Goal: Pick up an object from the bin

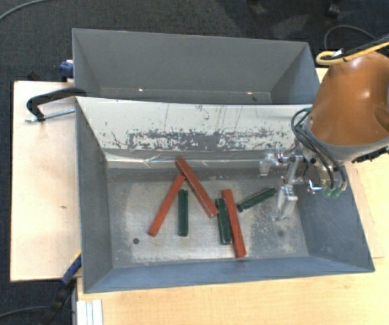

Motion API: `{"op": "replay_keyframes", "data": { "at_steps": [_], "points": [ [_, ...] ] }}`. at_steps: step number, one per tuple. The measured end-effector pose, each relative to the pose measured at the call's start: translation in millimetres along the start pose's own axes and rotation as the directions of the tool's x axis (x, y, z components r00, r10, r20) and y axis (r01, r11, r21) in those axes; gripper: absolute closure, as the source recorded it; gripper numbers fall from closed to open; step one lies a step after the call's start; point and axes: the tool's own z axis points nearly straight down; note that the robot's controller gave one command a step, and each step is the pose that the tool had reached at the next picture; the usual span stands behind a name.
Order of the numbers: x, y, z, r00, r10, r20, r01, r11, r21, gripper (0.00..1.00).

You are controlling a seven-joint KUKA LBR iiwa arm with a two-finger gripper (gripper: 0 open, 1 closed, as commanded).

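Grey scuffed metal bin (93, 181), flat red bar (234, 225), hand (284, 208) just beside slim green stick (255, 199), grip unreadable.

I count 6 sticks in the bin (93, 181), 2 kinds. Red-brown sticks, 3 pcs: one (166, 206) leaning center-left, one (196, 187) crossing its top end, one (234, 223) lower center-right. Dark green sticks, also 3: one (182, 213) upright near center, one (222, 221) just beside the right-hand red, one (256, 198) tilted, right of center. Plus 1 small dark speck (135, 242), lower left.
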Motion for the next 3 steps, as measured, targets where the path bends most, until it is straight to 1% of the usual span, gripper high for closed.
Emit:
{"op": "replay_keyframes", "data": {
  "at_steps": [1,2,3],
  "points": [
    [5.0,46.1,135.0,0.975,-0.223,-0.001,0.223,0.975,-0.002,0.0],
    [-0.8,46.1,126.8,0.975,-0.222,0.017,0.222,0.975,0.001,1.0],
    [3.9,45.7,132.5,0.975,-0.222,0.003,0.222,0.975,-0.001,0.0]
  ]
}}
